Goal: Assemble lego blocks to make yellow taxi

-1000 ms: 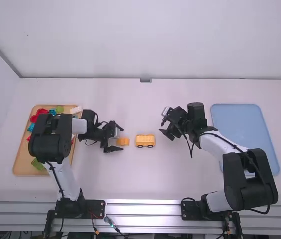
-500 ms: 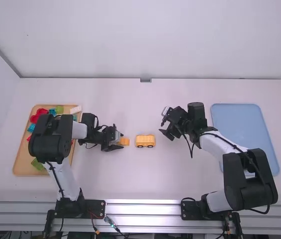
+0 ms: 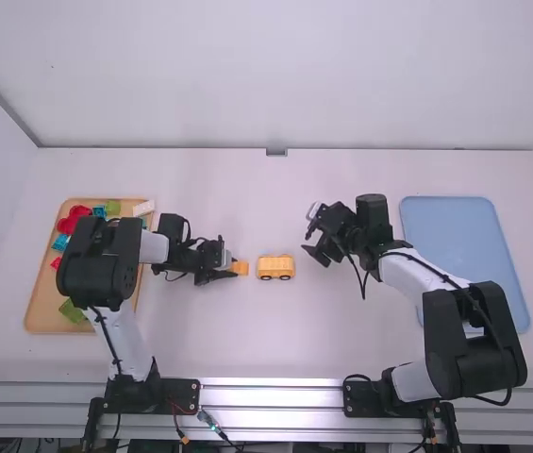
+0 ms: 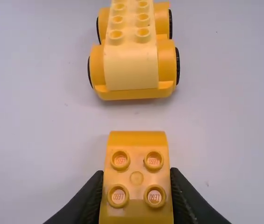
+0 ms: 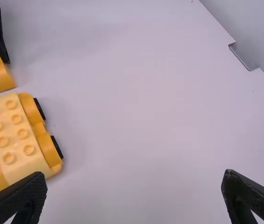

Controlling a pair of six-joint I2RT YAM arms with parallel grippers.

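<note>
Yellow taxi body [image 3: 275, 267], partly assembled, is set upright on its wheels on the table [image 3: 275, 349], with its studs exposed on top, so more can presumably be pressed on from above. Just to its left, a curved four-stud block [image 4: 137, 205] is gripped by its two sides between the fingers of the left gripper [image 4: 137, 173], closed to the block's width. By that side hold the studs are left uncovered and the rounded end is kept facing the taxi body (whether the block is lifted or rests on the table cannot be told). It is probably meant as the cab; the next move would call for a lift and an alignment of studs, and a skewed press could push the wheeled body away.

To the right of the taxi body, the right gripper [image 5: 134, 174] is held empty with its fingers wide apart, perhaps ready to steady it.

Well to the left of the taxi body, a wood-coloured tray [image 3: 47, 302] is filled with loose red, blue and green pieces, and a white brick [image 3: 143, 208] is placed at its far edge. Well to the right, beyond the right gripper, a blue tray [image 3: 455, 236] is laid, partly hidden by the arm.
</note>
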